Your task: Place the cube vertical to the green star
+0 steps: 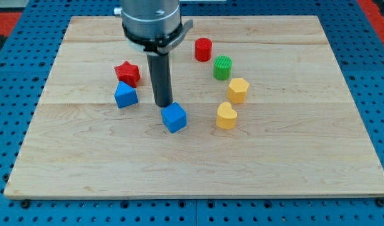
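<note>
My tip (pixel 162 104), a bare dark rod with no pincer, touches the blue cube (pixel 174 117); the green ridged cylinder (pixel 222 67) stands well apart.

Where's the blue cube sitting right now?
The blue cube sits near the board's middle, just in front of my tip and slightly to the right, right of the other blue block and left of the yellow heart.
</note>
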You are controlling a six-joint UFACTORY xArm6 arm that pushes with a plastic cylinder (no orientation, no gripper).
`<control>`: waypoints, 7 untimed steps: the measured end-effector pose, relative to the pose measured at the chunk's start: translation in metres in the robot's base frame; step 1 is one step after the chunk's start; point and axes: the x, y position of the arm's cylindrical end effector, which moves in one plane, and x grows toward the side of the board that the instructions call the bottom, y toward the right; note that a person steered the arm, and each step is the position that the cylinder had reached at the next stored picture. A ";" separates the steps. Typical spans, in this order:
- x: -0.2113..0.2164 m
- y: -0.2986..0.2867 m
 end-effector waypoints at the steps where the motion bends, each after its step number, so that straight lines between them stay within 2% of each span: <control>1: 0.002 0.044; 5: 0.072 0.052; 6: 0.076 0.040; 7: 0.060 0.023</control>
